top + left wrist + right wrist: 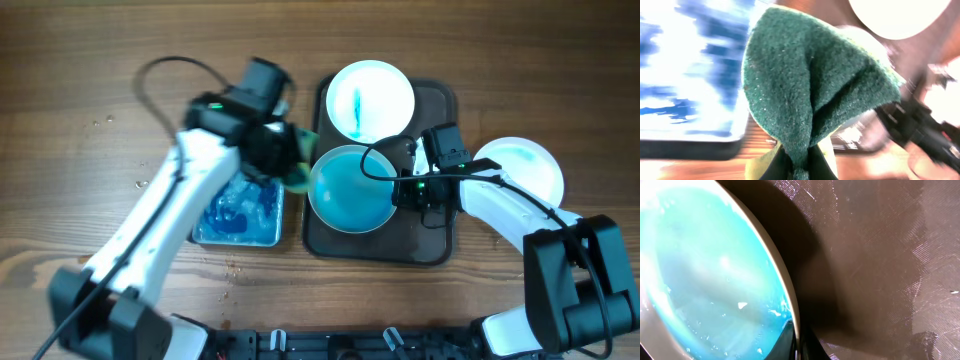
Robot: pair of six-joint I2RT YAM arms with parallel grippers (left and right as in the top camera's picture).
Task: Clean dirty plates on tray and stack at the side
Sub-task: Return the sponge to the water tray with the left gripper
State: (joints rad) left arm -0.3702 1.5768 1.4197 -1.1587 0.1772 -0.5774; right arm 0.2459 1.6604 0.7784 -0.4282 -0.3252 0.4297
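A dark tray [435, 235] holds two white plates. The far plate [370, 98] has a blue streak. The near plate [350, 190] is covered in blue and tilted; my right gripper [403, 188] is shut on its right rim, seen close in the right wrist view [705, 280] above the tray [880, 255]. A third plate [520, 165] with a faint blue smear lies on the table right of the tray. My left gripper [283, 152] is shut on a green sponge [810, 85], held at the near plate's left edge [297, 177].
A blue basin [240, 215] with foamy blue water stands left of the tray, under my left arm; it shows blurred in the left wrist view [685, 75]. Water drops lie on the wood at far left.
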